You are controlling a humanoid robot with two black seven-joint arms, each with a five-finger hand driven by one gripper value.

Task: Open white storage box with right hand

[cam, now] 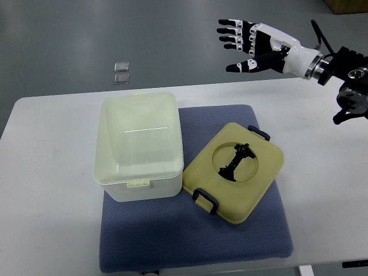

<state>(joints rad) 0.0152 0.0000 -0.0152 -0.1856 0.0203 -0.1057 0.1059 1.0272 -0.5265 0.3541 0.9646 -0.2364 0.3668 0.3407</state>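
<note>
I am hovering the right hand (247, 46), fingers spread and empty, beyond the counter (52, 190); the white storage box (139, 146) is sitting closed, its lid on.

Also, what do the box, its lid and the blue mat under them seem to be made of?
The white storage box looks like smooth plastic, slightly translucent: its walls show soft glare. The lid, still on it, seems smooth whitish plastic with pale clasps. The blue mat looks like soft fabric or foam; its surface shows a fine dotted texture. I cannot be sure which.
</note>
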